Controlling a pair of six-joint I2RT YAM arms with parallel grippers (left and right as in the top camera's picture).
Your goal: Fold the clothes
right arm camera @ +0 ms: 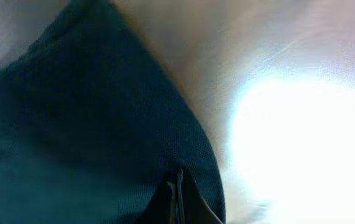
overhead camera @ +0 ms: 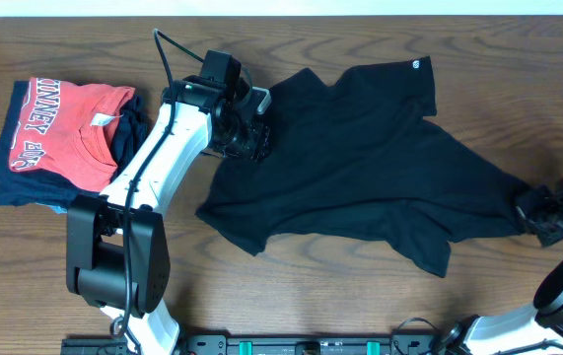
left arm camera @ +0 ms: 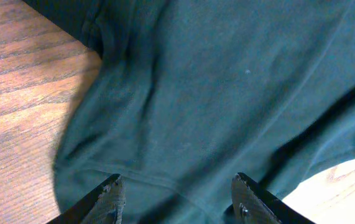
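The black T-shirt (overhead camera: 360, 158) lies spread and rumpled across the middle of the wooden table. My left gripper (overhead camera: 251, 133) is open over the shirt's left edge; in the left wrist view its two fingers (left arm camera: 177, 196) stand apart above the dark fabric (left arm camera: 227, 81). My right gripper (overhead camera: 537, 212) is at the shirt's right corner. In the right wrist view its fingers (right arm camera: 178, 199) are pressed together on a pinch of the black cloth (right arm camera: 90, 137).
A red T-shirt with white lettering (overhead camera: 69, 123) lies on navy folded garments (overhead camera: 15, 182) at the table's left. Bare wood (overhead camera: 340, 296) lies in front of the black shirt.
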